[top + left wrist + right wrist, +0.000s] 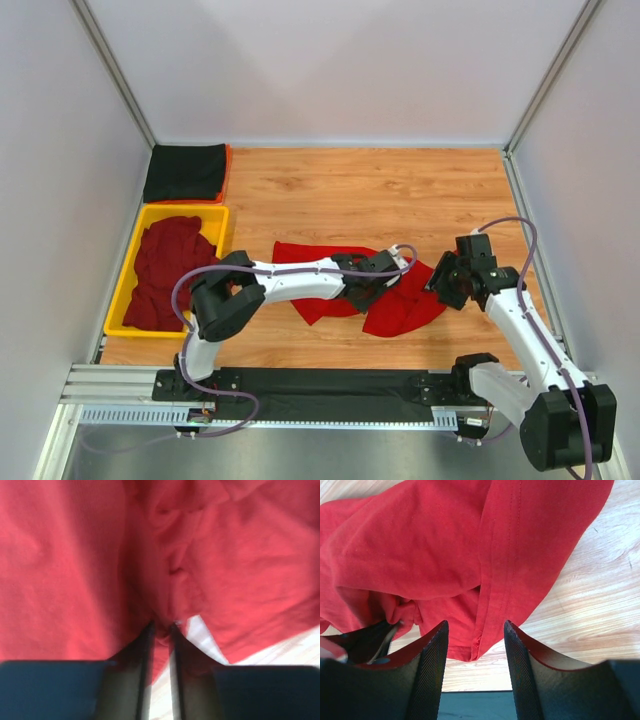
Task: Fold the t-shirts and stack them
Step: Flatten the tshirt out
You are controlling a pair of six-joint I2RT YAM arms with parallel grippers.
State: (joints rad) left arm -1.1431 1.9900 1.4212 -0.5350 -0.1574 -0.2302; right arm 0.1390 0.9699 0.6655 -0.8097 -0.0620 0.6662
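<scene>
A bright red t-shirt (400, 305) lies crumpled on the wooden table. My left gripper (375, 283) reaches over its middle and is shut on a fold of the red cloth (75, 555), pinched at the gripper's tips (161, 625). My right gripper (440, 280) is at the shirt's right edge, open. In the right wrist view the gripper (475, 624) has a hemmed corner of the shirt (420, 545) between its jaws, untouched. Dark maroon t-shirts (165, 265) lie heaped in the yellow tray. A black t-shirt (185, 172) lies folded at the back left.
The yellow tray (215, 212) stands at the left edge of the table. The black shirt rests on something orange in the back left corner. White walls close in the table on three sides. A black strip runs along the near edge (330, 385).
</scene>
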